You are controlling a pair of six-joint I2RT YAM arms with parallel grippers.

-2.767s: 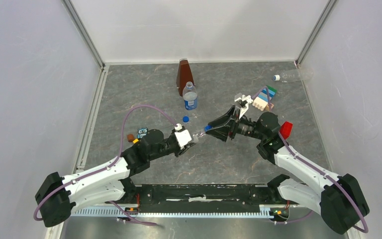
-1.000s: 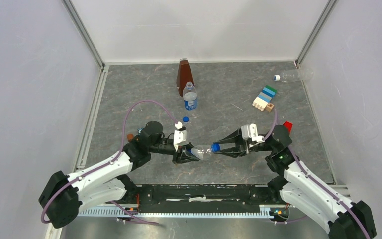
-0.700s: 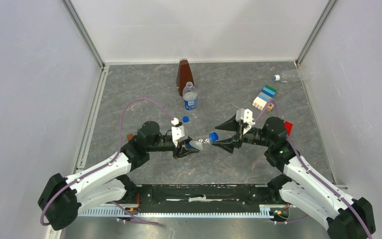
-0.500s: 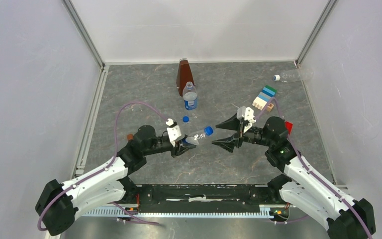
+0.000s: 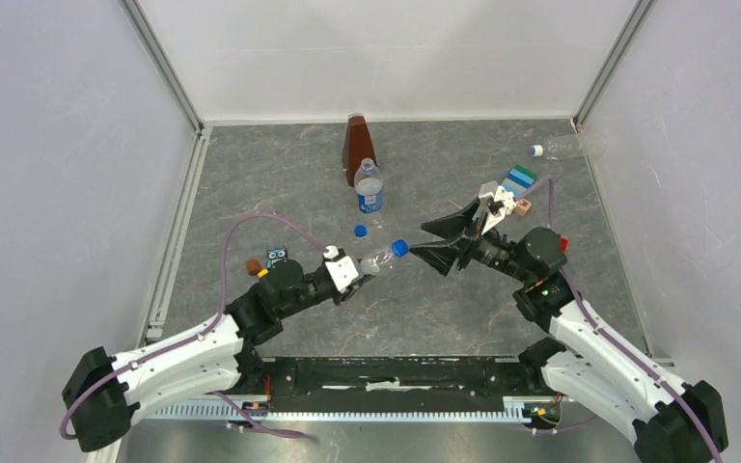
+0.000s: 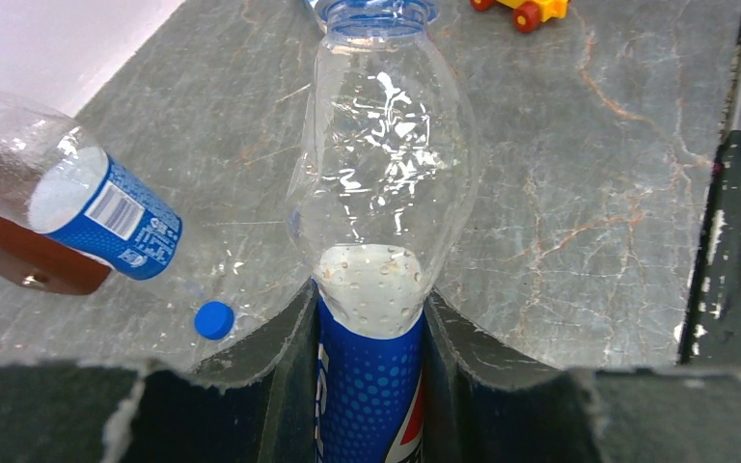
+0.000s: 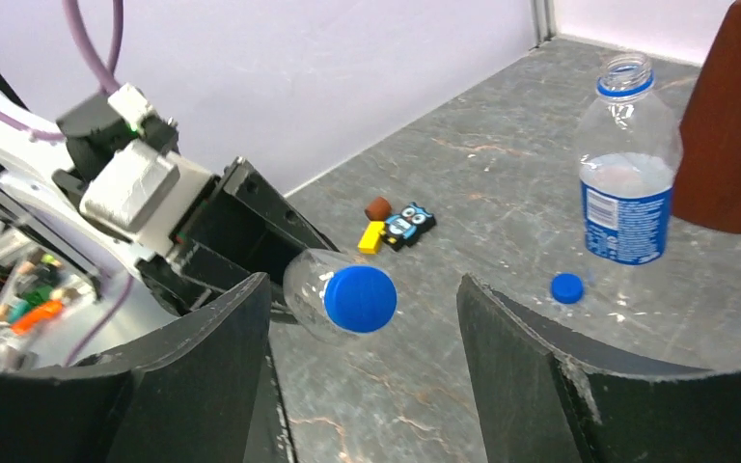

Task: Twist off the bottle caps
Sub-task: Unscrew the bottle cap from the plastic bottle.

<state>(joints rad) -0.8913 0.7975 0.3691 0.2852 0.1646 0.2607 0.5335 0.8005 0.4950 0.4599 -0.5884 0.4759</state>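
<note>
The left claw (image 5: 352, 274) is clamped on the labelled bottle (image 6: 386, 164), held above the counter (image 5: 280, 183) near its middle, neck aimed toward 2 o'clock. Its blue cap (image 7: 360, 298) is on, just ahead of the right claw (image 5: 425, 241), whose jaws stand apart. I'd centre them on the cap, close squarely, then twist while the left holds firm. Three bottles, three caps: a loose cap (image 5: 360, 231) by the open upright bottle (image 5: 370, 188) at 12 o'clock, and a white-capped bottle (image 5: 567, 147) lying at 2 o'clock.
</note>
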